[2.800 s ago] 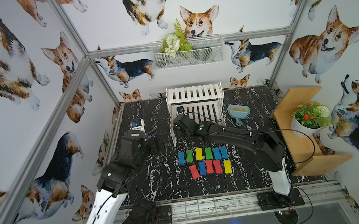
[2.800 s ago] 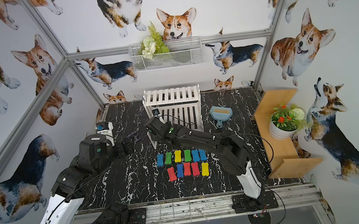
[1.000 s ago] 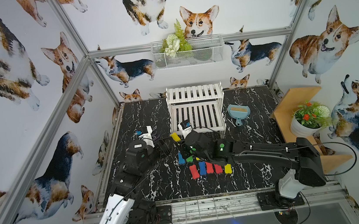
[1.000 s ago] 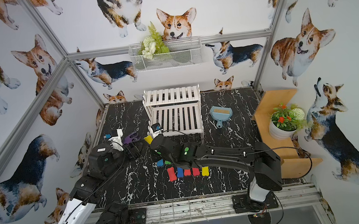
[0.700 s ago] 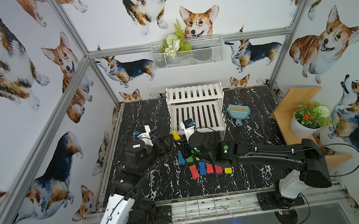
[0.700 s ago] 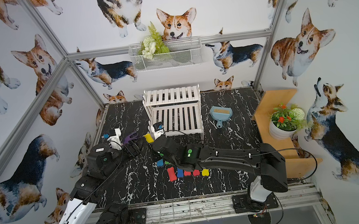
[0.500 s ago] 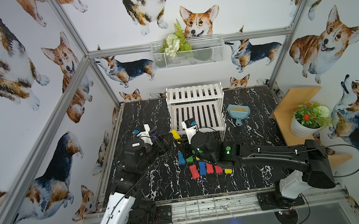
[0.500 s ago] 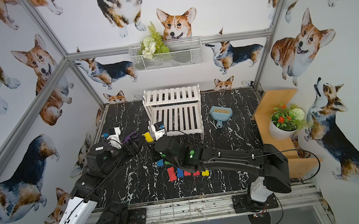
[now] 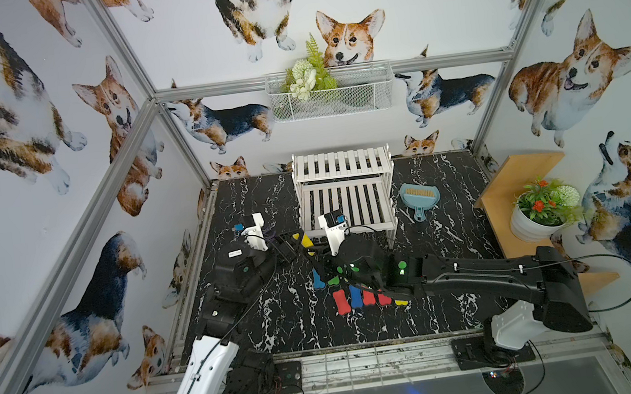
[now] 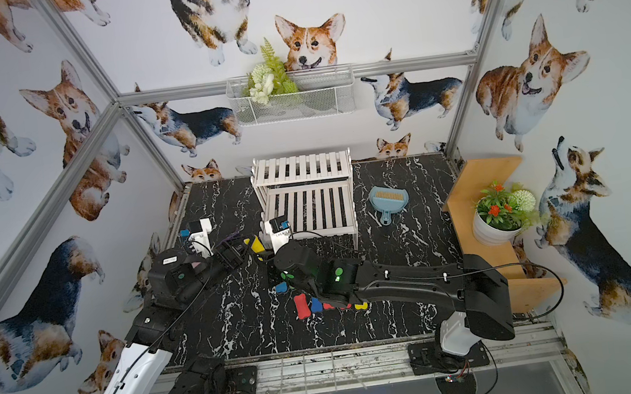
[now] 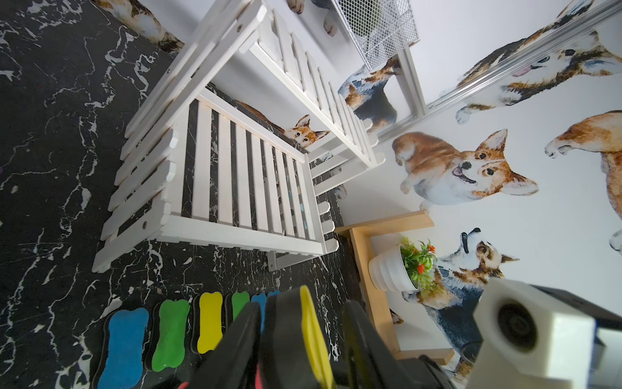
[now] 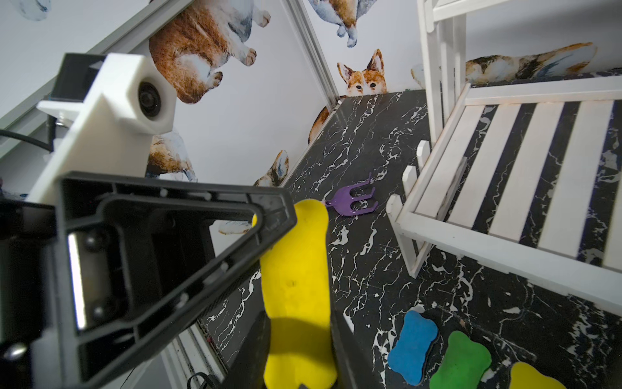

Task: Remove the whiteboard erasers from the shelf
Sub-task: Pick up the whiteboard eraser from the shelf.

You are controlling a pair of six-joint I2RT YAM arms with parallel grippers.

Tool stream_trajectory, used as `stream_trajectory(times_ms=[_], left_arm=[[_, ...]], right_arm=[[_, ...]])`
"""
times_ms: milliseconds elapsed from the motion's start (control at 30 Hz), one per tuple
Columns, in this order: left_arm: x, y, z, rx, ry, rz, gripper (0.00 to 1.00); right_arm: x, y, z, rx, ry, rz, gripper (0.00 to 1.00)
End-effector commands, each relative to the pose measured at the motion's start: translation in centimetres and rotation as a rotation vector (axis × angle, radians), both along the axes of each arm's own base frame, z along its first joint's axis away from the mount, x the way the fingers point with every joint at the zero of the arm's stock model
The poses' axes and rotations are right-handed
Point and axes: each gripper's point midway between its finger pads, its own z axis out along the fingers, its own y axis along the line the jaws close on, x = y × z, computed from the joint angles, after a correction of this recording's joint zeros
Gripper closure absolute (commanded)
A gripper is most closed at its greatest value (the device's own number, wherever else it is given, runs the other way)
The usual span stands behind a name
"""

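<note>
Left gripper (image 11: pixel 301 320), off the shelf (image 9: pixel 346 202)'s front-left corner: jaws bracketed the yellow eraser (image 12: pixel 296 269) — clamped or not, couldn't tell. Right gripper (image 12: pixel 299 336) gripped that eraser's other end, clear of the shelf. Other erasers (image 9: pixel 341 301) lay in rows on the tabletop (image 9: pixel 280 329) in front of the shelf.

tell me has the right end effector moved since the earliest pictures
Yes: the right end effector has backed out from the shelf toward the left end effector.
</note>
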Motion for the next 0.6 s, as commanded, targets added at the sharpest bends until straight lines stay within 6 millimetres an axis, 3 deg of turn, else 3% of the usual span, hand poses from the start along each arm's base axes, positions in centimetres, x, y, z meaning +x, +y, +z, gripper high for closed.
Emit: stream_trajectory(times_ms=[0,233,300,333,400,500,567], left_arm=[[0.0,-0.4,-0.4,-0.022,-0.001,-0.020,0.57],[0.2,-0.1,-0.5,-0.004,0.002,-0.005,0.82],[0.4,0.0,-0.8,0.009,0.008,-0.005,0.86],[0.4,0.0,0.7,0.014,-0.028,-0.007,0.86],[0.6,0.1,0.8,0.052,-0.040,-0.018,0.86],[0.4,-0.9,0.0,0.081,-0.039,-0.117,0.86],[-0.1,-2.0,-1.8,0.089,-0.002,-0.211,0.87]], right_arm=[[0.5,0.5,1.7,0.053,-0.034,-0.015,0.83],[0.2,0.5,1.4,0.042,-0.026,0.002,0.78],[0.0,0.2,1.2,0.033,-0.022,0.003,0.60],[0.0,-0.3,1.1,0.020,-0.021,-0.006,0.52],[0.1,-1.8,1.3,0.000,-0.035,-0.027,0.45],[0.4,-4.3,1.4,0.000,-0.030,0.010,0.44],[0.8,-6.8,1.1,0.014,0.001,0.025,0.44]])
